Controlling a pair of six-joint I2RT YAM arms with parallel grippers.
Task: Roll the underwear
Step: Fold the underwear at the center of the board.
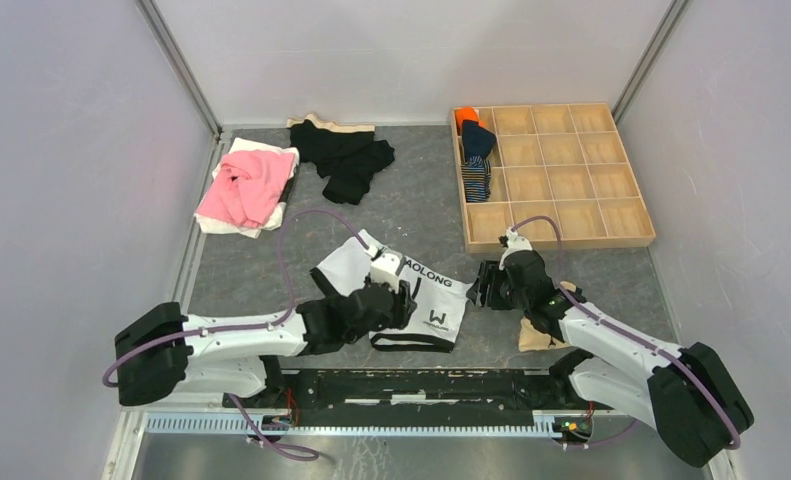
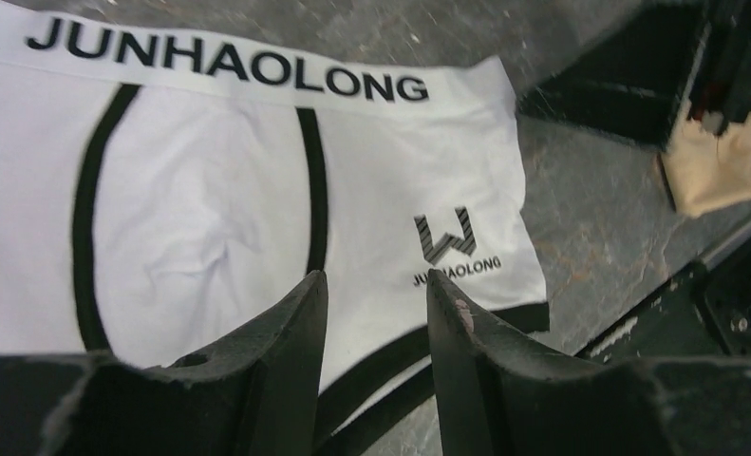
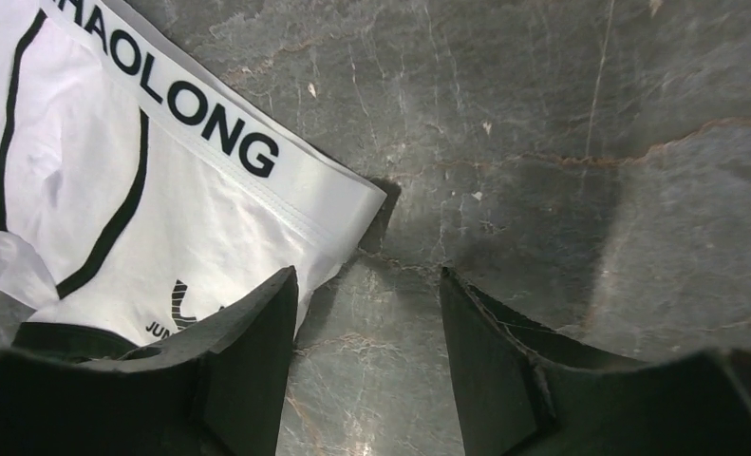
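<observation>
Underwear [image 1: 439, 300] lies on grey mottled table [image 1: 421, 210] between pale walls [image 1: 71, 150]; both arms' jaws open.

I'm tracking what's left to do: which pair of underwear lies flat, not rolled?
The white pair with black trim and a lettered waistband, spread flat on the table. The striped pair sits bundled in the wooden tray.

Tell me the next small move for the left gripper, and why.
Probably lower the left gripper and pinch the near black-trimmed hem of the white briefs: they lie flat and unrolled, both grippers open and empty, the right gripper just off their side edge.
</observation>
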